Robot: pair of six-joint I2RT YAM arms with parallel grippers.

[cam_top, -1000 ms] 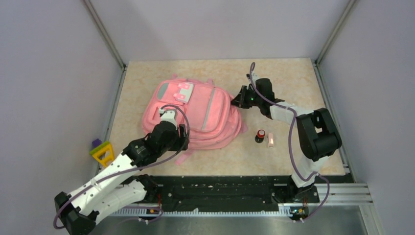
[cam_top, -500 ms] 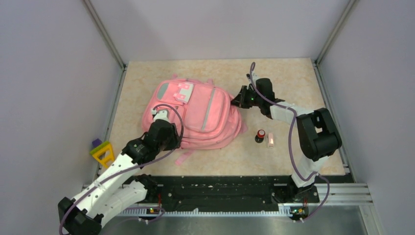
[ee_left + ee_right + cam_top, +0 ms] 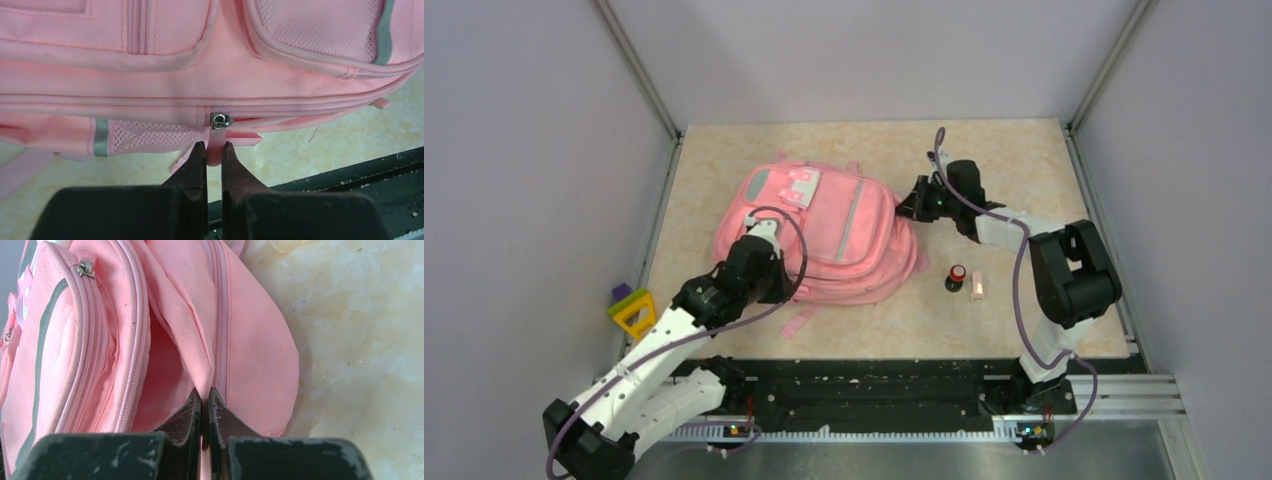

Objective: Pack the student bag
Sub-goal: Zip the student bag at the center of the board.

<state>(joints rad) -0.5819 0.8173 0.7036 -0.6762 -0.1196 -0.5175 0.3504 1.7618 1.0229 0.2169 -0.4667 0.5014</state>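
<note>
Two arms, one pink backpack

Both arms have hold of the backpack, which lies flat on the table, left of centre. The left gripper has its fingers closed on the pink zip tab at the bag's near edge. The right gripper is clamped on a fold of fabric at its right end. A red-capped bottle stands just right of the bag, and a yellow-and-purple toy sits at the table's left edge.

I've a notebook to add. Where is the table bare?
Bare: the table behind the student bag, and the near strip in front of the red-capped item. Crowded: left gripper and right gripper pinching the bag.
</note>
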